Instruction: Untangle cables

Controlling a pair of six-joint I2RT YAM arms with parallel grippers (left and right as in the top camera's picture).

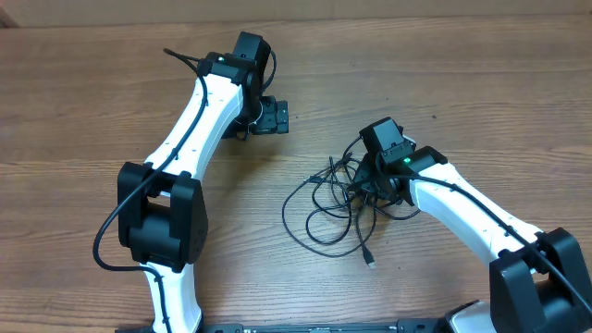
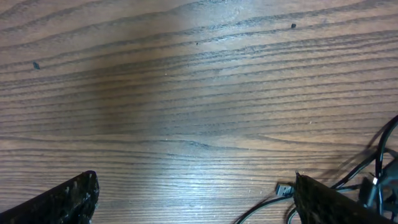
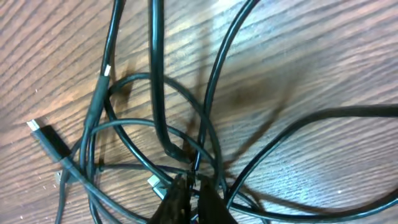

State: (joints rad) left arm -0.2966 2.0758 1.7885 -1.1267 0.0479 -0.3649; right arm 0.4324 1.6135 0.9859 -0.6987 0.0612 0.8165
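The cables (image 1: 335, 199) lie as a loose black tangle on the wooden table, right of centre, with one pale plug tip (image 1: 371, 264) trailing toward the front. My right gripper (image 1: 376, 185) is down in the tangle's right side. In the right wrist view its fingertips (image 3: 210, 202) are pinched together on a thin strand where several cable loops (image 3: 155, 93) cross; my right gripper (image 3: 194, 194) is shut. A silver-tipped plug (image 3: 37, 127) lies at the left. My left gripper (image 1: 274, 117) hovers open over bare wood, left of the tangle. A USB plug (image 2: 285, 188) lies by its right finger (image 2: 329, 202).
Both white arms reach in from the front edge, the left arm (image 1: 190, 120) stretching far back and the right arm (image 1: 472, 217) bending over the right side. Bare wood table (image 2: 186, 93) lies between the left fingers. A bit of cable (image 2: 373, 168) shows at the left wrist view's right edge.
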